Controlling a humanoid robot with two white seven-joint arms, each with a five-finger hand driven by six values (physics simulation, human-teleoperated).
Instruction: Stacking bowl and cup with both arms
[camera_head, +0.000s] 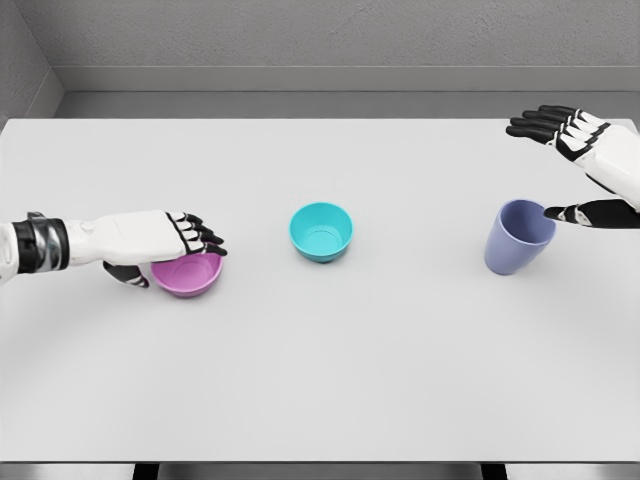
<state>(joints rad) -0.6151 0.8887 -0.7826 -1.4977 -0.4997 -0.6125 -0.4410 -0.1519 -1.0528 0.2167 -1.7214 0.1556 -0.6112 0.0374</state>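
Head view of a pale grey table (320, 390) carrying three vessels in a rough row, well apart from one another. At left, a shallow pink bowl (190, 276) stands upright with its opening upward; its glossy inner wall shows a darker magenta shade toward the near rim. At centre, a turquoise bowl (322, 231), also upright, shows a smooth interior and a flat base, with a narrow shadow beneath it. At right, a lavender cup (517, 238), taller than either bowl and tapering toward its base, stands with its open mouth toward the camera's upper right; whether it tilts slightly cannot be settled from this view.

Left hand (165, 245), white with black fingers (200, 235), lies over the far rim of the pink bowl, fingers extended across the edge and thumb dark below at the bowl's left side, not yet closed on the bowl. Right hand (590, 160) is spread wide beside the cup: four fingers extend leftward above and behind it, well clear, while the thumb (580, 213) points at the cup's upper rim, touching it or just short of it. Nothing is gripped on this side. Behind the table runs a grey wall (320, 40)
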